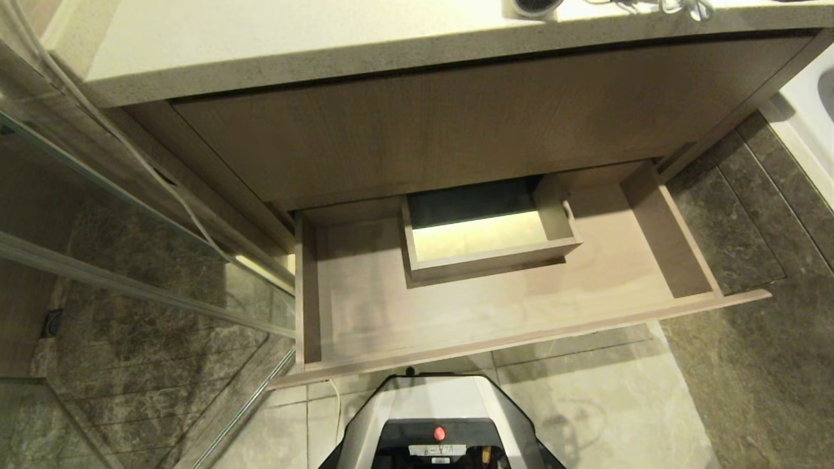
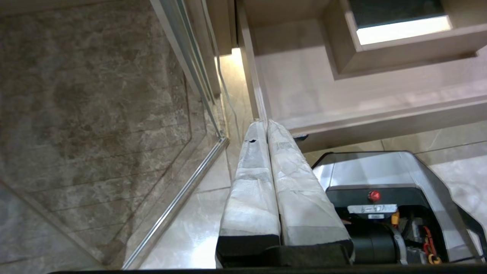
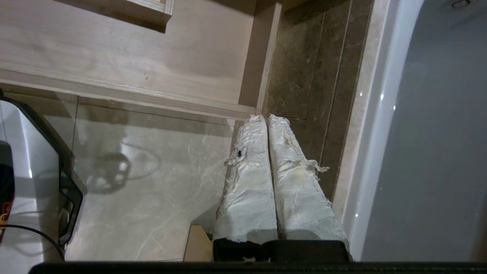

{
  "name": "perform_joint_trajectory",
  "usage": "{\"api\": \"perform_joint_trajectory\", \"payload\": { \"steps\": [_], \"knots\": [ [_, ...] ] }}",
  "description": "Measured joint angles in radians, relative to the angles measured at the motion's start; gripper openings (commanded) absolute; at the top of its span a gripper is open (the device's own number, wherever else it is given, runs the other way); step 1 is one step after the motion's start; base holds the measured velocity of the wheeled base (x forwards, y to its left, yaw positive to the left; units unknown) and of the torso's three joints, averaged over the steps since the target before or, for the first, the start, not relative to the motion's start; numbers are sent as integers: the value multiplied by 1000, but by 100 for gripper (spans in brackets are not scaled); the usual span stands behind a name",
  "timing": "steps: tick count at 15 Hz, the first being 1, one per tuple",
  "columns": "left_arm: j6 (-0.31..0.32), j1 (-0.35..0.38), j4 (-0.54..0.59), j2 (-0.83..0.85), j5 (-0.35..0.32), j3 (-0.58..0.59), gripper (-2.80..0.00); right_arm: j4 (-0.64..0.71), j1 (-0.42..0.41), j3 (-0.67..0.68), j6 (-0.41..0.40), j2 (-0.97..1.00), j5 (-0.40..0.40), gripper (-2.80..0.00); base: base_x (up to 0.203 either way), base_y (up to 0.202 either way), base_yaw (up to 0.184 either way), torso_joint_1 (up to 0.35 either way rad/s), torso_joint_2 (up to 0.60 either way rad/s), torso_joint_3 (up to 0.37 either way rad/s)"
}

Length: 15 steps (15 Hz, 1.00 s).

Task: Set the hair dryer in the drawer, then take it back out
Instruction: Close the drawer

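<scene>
So going left to right: on the far left there's a glass shower panel [image 1: 130, 260] over dark stone floor, then the vanity with its pale countertop [image 1: 293, 45]. One drawer [image 1: 495, 339] is pulled wide open under the taller wood panel, and it's got nothing in it, just the one boxed cutout [image 1: 488, 238] at mid-back. The one hair dryer [image 1: 534, 6] is up on the countertop at the very top edge of the head view, only its grey grille end showing, with its bundled cord [image 1: 677, 6] just to the right of it. Neither arm shows in the head view. The wrist cams show two grippers, both clenched with nothing between the padded fingers: the left gripper [image 2: 265, 123] hangs low by the drawer's left front corner, the right gripper [image 3: 266, 118] hangs by its right front corner, next to the white tub edge [image 3: 376, 125]. My read is we're at the drawer-closing step: drawer's empty, dryer already put in and taken back out. The next move, I'd guess, calls for lowering the body and pushing the drawer closed with the shut grippers at its front corners.
</scene>
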<state>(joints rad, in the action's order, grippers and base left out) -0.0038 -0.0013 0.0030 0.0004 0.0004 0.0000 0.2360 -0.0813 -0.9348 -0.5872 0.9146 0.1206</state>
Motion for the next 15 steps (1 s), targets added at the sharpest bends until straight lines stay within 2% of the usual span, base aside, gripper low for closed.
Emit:
{"api": "perform_joint_trajectory", "payload": {
  "steps": [6,15],
  "knots": [
    [-1,0,0,0,1,0,-280,-21,-1,85,0,30,-1,-280,0,0,0,-341,496,153],
    [0,0,0,0,0,0,-280,-52,-24,128,5,102,-2,-280,0,0,0,-73,403,328]
  ]
}}
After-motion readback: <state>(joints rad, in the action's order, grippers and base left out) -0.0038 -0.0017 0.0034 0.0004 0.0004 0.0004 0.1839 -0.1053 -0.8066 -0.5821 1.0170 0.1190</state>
